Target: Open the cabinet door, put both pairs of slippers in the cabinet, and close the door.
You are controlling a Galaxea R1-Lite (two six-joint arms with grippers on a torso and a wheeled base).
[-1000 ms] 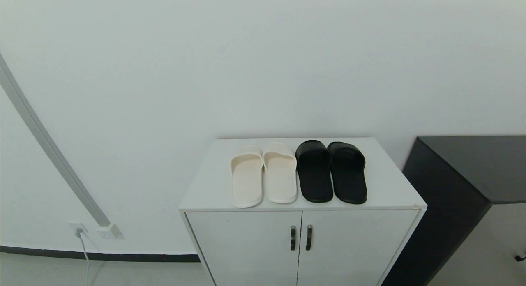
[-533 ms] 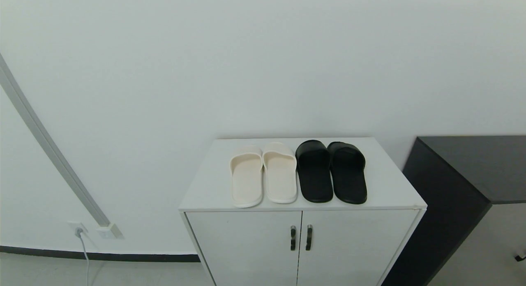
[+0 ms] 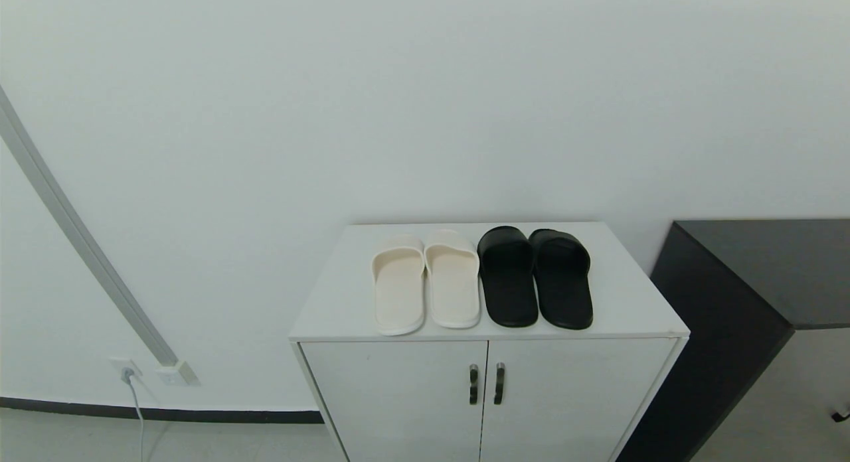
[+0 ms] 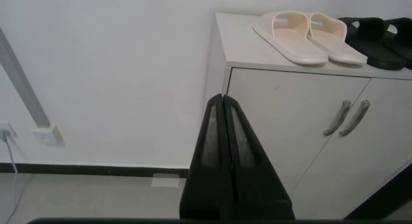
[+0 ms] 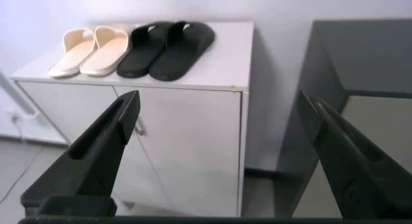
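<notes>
A white cabinet [image 3: 412, 399] stands against the wall with both doors shut and two dark handles [image 3: 486, 384] at the middle seam. On its top lie a cream pair of slippers [image 3: 426, 281] on the left and a black pair of slippers [image 3: 535, 277] on the right, toes toward the wall. My left gripper [image 4: 223, 100] is shut with nothing in it, low and short of the cabinet's left side. The right gripper [image 5: 219, 114] is open, held in front of the cabinet [image 5: 193, 134], a little higher than its top.
A black desk or cabinet [image 3: 744, 296] stands right beside the white cabinet's right side. A grey cable duct [image 3: 80, 239] runs down the wall at the left to a socket [image 3: 124, 368] with a plugged cord. Floor lies free in front of the doors.
</notes>
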